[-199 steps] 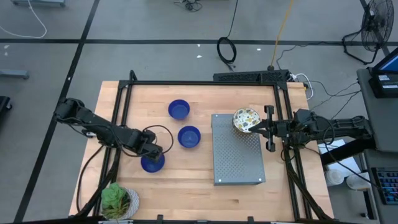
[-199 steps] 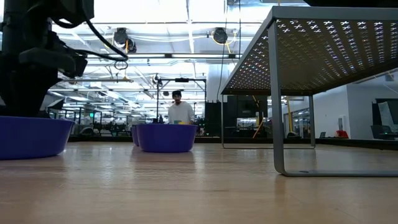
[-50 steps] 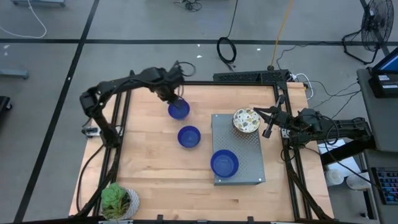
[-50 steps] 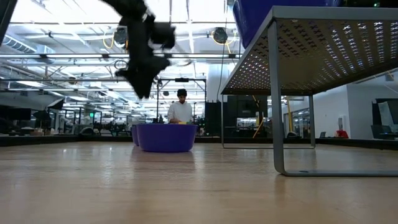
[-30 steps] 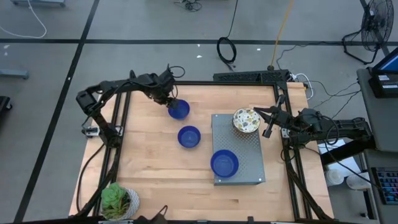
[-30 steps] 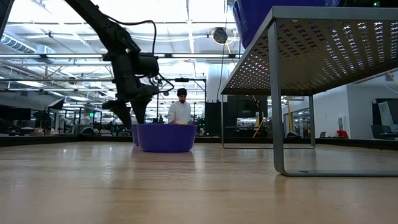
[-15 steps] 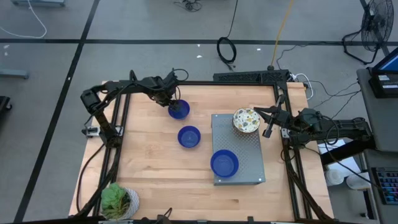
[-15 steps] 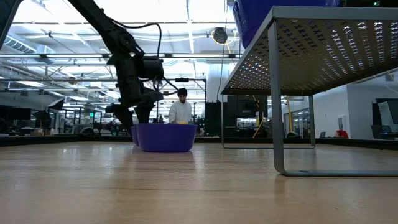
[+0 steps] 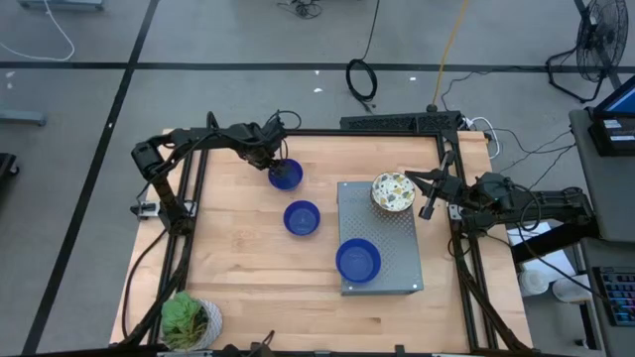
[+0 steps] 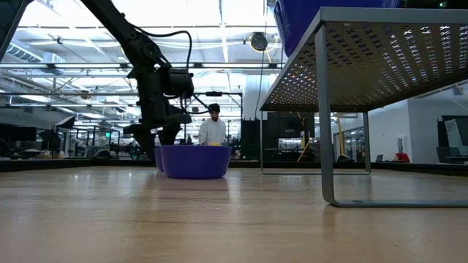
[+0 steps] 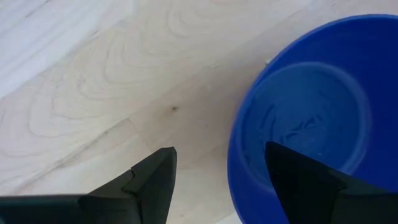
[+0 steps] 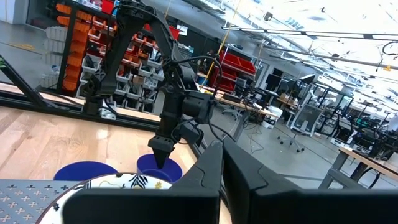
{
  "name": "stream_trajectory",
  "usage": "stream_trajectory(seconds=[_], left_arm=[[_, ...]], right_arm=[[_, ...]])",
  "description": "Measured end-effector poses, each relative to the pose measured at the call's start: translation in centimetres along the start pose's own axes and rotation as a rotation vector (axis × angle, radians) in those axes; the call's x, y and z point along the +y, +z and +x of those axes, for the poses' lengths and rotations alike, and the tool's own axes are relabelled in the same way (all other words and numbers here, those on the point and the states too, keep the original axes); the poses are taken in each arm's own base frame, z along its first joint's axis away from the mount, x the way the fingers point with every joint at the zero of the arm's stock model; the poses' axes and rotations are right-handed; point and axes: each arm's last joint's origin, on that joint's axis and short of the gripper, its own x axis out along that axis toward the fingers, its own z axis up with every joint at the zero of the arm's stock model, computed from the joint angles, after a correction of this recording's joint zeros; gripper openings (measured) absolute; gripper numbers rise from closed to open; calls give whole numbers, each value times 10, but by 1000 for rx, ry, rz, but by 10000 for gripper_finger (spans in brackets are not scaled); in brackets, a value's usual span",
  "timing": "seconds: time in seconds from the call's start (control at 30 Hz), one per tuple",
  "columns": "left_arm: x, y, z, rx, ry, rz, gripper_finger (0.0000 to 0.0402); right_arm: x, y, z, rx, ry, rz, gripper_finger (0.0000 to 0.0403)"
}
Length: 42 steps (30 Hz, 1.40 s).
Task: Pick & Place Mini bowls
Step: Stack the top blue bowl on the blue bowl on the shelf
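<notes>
Two blue mini bowls stand on the wooden table: a far one point(image 9: 287, 177) and one nearer the middle point(image 9: 302, 218). A third blue bowl point(image 9: 358, 260) and a floral cream bowl point(image 9: 393, 192) sit on the grey perforated platform point(image 9: 382, 230). My left gripper point(image 9: 271, 165) points down, open, at the far blue bowl's left rim point(image 11: 249, 124); one finger point(image 11: 155, 180) stands outside the wall, the other point(image 11: 298, 180) inside, with no touch showing. My right gripper point(image 9: 415, 190) waits shut, raised just right of the floral bowl point(image 12: 118, 185).
A potted green plant point(image 9: 189, 319) stands at the table's near left corner. Black frame rails point(image 9: 317, 132) run along the table's far and side edges. The platform stands on thin legs point(image 10: 325, 146). A person point(image 10: 213, 131) is in the room beyond the table.
My left gripper has sunk a little toward the far blue bowl, its fingertips now down at the bowl's rim. The third blue bowl has moved from the table onto the platform, and my right gripper has shifted a little; the other bowls have kept still.
</notes>
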Motion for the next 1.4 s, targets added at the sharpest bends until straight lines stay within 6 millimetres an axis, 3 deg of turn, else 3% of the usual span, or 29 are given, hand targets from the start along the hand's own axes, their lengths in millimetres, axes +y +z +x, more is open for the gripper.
stream_trajectory(seconds=[0.23,0.73,1.27,1.4], left_arm=[[-3,-1,0,2,-2,17,241],[-5,-2,0,2,-4,20,96],[-6,-1,-1,-7,-10,21,9],[-6,-1,-5,-18,-10,19,15]], right_arm=[[0,0,0,1,0,0,0],[0,-1,0,7,2,8,0],[0,-1,0,11,4,6,0],[0,-1,0,11,4,5,0]])
